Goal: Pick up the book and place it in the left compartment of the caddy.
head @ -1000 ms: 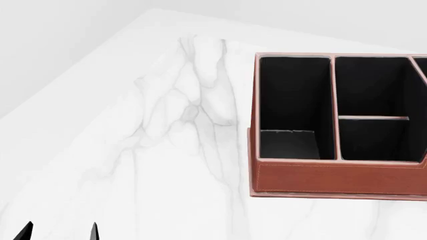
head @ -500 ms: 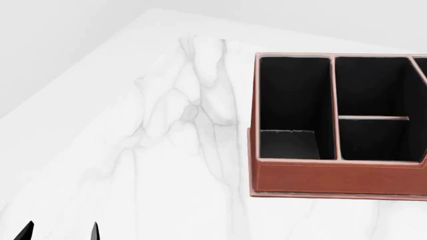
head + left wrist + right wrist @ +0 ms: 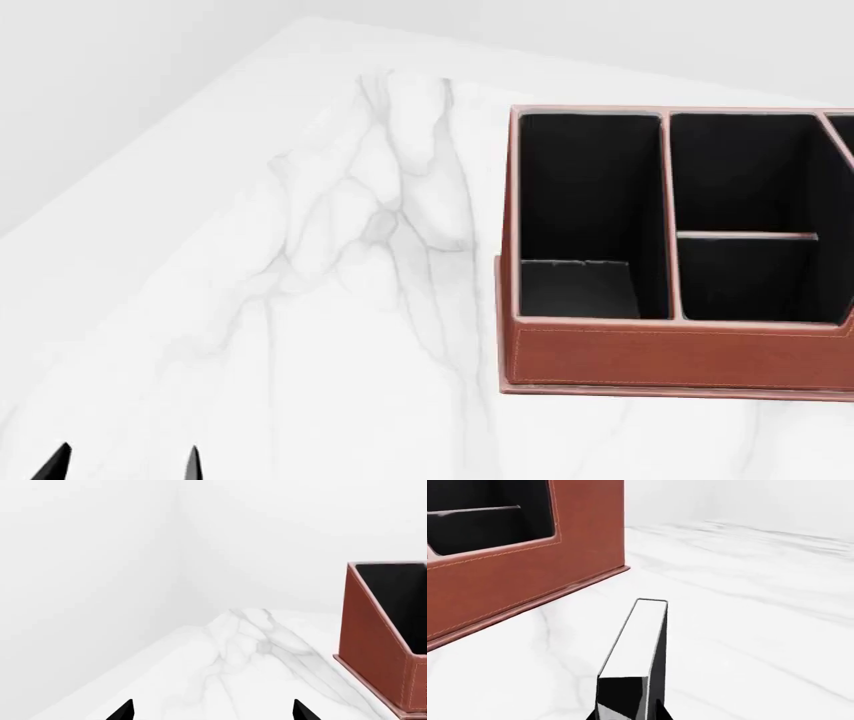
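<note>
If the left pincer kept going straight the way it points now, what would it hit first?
Probably nothing soon. The left pincer faces open marble table, with the caddy off to one side of its line. Beyond the table's edge only the white wall shows; depth is unclear.

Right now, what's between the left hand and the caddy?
Only bare marble table lies between the left hand and the caddy, as the head view shows; the left wrist view agrees.

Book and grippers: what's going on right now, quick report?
Left gripper open, empty, low over the table. Right gripper's state unclear; the book stands edge-up right before its camera. Left compartment of the caddy empty, nothing blocking.
</note>
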Motion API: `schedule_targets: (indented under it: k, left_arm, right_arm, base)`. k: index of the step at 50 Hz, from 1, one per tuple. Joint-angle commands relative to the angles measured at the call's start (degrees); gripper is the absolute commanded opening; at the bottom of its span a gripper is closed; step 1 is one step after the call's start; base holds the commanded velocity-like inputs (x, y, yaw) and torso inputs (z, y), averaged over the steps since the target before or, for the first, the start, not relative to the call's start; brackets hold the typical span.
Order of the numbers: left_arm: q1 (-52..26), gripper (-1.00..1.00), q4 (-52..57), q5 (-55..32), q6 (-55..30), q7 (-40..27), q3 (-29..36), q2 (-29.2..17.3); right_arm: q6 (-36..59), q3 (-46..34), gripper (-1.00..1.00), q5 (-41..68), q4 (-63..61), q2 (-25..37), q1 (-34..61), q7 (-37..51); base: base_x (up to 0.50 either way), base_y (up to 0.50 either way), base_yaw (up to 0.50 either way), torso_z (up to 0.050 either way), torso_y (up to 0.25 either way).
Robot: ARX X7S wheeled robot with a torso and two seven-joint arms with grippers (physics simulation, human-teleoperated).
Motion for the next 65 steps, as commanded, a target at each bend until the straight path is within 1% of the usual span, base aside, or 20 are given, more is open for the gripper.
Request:
schedule_targets:
  k: [1, 4, 5, 8, 21, 29, 43, 49, 52, 54, 55, 58, 65]
  left_arm:
    - [0.0, 1.00, -0.2, 0.2, 0.1, -0.1, 0.4, -0.2]
    - [0.0, 1.00, -0.3, 0.2, 0.2, -0.1, 0.5, -0.3]
    - [0.0, 1.00, -0.3, 0.2, 0.3, -0.2, 0.6, -0.3]
    - [0.0, 1.00, -0.2, 0.2, 0.2, -0.2, 0.7, -0.3]
    - [-0.2, 1.00, -0.1, 0.1, -0.2, -0.4, 1.0, -0.5]
    - [-0.2, 1.00, 0.6, -0.2, -0.5, -0.7, 1.0, -0.7]
    - [0.0, 1.00, 1.3, -0.5, -0.7, -1.0, 1.1, -1.0]
    - [0.0, 1.00, 1.5, -0.6, -0.5, -1.1, 1.2, -1.1]
    - [0.0, 1.00, 1.5, -0.7, -0.5, -1.2, 1.2, -1.2]
    - [0.0, 1.00, 1.5, -0.7, -0.5, -1.3, 1.3, -1.2]
    - [0.0, 1.00, 1.4, -0.6, -0.4, -1.3, 1.3, -1.2]
    - [0.0, 1.00, 1.3, -0.7, -0.3, -1.3, 1.4, -1.2]
    - [0.0, 1.00, 0.9, -0.6, 0.1, -1.3, 1.6, -1.2]
  right_arm:
    - [0.8, -1.3, -1.00, -4.5, -3.9, 0.8, -1.1, 3.8]
    - [2.2, -1.7, -1.00, -7.0, -8.1, 1.5, -2.2, 5.9]
    - [3.3, -1.8, -1.00, -8.8, -11.3, 2.2, -3.1, 7.3]
    - [4.7, -1.8, -1.00, -10.3, -16.0, 3.2, -4.3, 8.2]
    - [10.2, -0.6, -1.00, -11.5, -28.3, 7.2, -6.3, 8.2]
    - [16.2, -0.2, -1.00, -12.8, -37.1, 9.5, -5.8, 7.7]
    - [22.6, 0.6, -1.00, -9.8, -45.3, 14.1, -4.3, 2.5]
    - [25.2, 1.0, -1.00, -6.9, -50.6, 16.9, -2.4, -1.4]
    - [24.1, 1.2, -1.00, -5.8, -52.5, 18.2, -2.5, -3.1]
    - [20.5, 0.8, -1.00, -5.4, -53.4, 19.7, -2.8, -5.4]
    - [20.5, 0.8, -1.00, -5.1, -54.2, 20.2, -2.8, -6.0]
    - [25.5, 0.6, -1.00, -3.6, -57.1, 21.6, -0.5, -7.3]
    - [28.0, -0.8, -1.00, -0.6, -59.4, 24.3, 2.8, -12.1]
  base:
    - [0.00, 0.00, 0.00, 0.000, 0.000]
    - [0.00, 0.00, 0.00, 0.000, 0.003]
    - [0.00, 0.00, 0.00, 0.000, 0.000]
    - [0.00, 0.00, 0.00, 0.000, 0.000]
    - [0.00, 0.00, 0.00, 0.000, 0.001]
    - [0.00, 0.00, 0.00, 0.000, 0.001]
    - [0.00, 0.00, 0.00, 0.000, 0.001]
    - [0.00, 0.00, 0.00, 0.000, 0.002]
    - [0.00, 0.00, 0.00, 0.000, 0.000]
    - [0.00, 0.00, 0.00, 0.000, 0.005]
    - [0.00, 0.00, 0.00, 0.000, 0.000]
    - [0.00, 0.00, 0.00, 0.000, 0.000]
    - [0.00, 0.00, 0.00, 0.000, 0.001]
